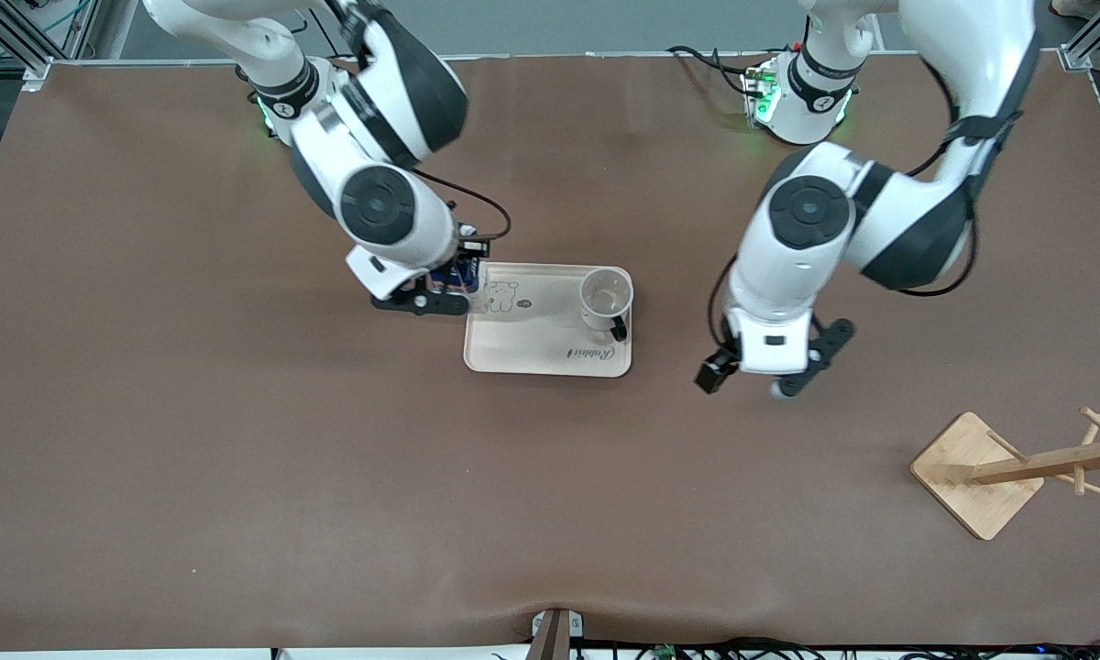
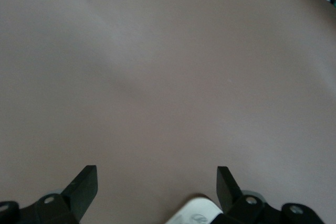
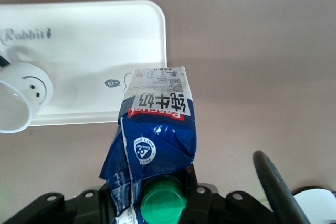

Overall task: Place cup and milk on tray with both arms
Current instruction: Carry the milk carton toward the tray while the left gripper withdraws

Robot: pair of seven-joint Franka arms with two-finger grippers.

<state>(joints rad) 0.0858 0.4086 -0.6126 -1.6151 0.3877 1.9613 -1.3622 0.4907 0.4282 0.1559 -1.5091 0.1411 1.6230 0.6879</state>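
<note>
The cream tray (image 1: pixel 532 344) lies mid-table, and the white cup (image 1: pixel 605 295) stands upright on it at the end toward the left arm. My right gripper (image 1: pixel 440 290) is shut on the blue milk (image 1: pixel 455 275) at the tray's corner toward the right arm's end. In the right wrist view the gripper (image 3: pixel 157 203) clamps the carton (image 3: pixel 157 129) at its green cap (image 3: pixel 164 200). Its base hangs over the tray's edge (image 3: pixel 105 30) by the bear drawing, and the cup (image 3: pixel 21 95) stands farther along. My left gripper (image 1: pixel 802 367) is open and empty over bare table beside the tray (image 2: pixel 156 182).
A wooden rack with pegs (image 1: pixel 981 472) stands upright near the left arm's end, nearer to the front camera. A white rounded shape (image 2: pixel 197 214) shows between the left gripper's fingers; I cannot tell what it is. Brown table surrounds the tray.
</note>
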